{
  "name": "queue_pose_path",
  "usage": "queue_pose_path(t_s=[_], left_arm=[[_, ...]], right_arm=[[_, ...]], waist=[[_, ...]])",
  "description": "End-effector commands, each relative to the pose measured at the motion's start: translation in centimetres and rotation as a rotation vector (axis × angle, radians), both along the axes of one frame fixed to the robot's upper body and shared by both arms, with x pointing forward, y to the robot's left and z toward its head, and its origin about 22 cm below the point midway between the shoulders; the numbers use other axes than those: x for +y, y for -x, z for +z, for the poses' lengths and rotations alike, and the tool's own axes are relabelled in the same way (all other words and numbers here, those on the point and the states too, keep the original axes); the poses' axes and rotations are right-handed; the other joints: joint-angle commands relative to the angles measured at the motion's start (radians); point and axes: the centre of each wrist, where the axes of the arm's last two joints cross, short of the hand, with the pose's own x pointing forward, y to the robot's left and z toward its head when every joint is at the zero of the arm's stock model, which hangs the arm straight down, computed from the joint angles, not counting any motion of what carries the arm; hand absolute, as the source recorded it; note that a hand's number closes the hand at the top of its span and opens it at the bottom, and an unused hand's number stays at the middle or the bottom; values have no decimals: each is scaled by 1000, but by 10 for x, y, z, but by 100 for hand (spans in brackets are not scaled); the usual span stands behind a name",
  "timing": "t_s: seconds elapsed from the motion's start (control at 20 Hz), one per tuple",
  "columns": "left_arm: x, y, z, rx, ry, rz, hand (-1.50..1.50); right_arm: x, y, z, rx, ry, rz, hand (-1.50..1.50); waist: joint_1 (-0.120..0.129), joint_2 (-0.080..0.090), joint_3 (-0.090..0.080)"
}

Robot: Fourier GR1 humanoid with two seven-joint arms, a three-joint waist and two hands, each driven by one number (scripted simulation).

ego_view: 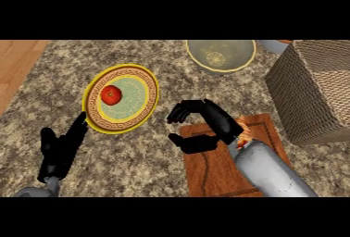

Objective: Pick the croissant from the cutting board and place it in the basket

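A wooden cutting board point(215, 173) lies on the counter at the lower middle. Only a small orange-brown edge of the croissant point(244, 131) shows on the board, the rest hidden behind my right wrist. My right hand point(212, 122) hovers over the board's far left corner, to the left of the croissant. Its fingers and thumb are bent into a C and nothing shows between them. The woven basket point(311, 92) stands at the right edge, just beyond the board. My left hand point(60, 149) rests open at the lower left with its fingers straight.
A yellow patterned plate point(140, 78) holding a red fruit point(111, 94) sits left of the board. A pale bowl point(221, 55) stands at the back, left of the basket. A wooden surface point(17, 65) borders the stone counter at the far left.
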Motion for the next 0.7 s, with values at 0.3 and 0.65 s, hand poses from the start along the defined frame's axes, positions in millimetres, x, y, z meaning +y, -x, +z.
queue_pose_path(t_s=[0.3, 0.65], left_arm=[[-2, 32, -27, 179, 12, 24, 0], [10, 36, -26, 194, 13, 49, 0]], right_arm=[[53, -17, 24, -343, 675, -151, -150], [90, -26, 124, -442, 1066, -168, -150]], waist=[[-36, -21, -16], [-50, -19, -13]])
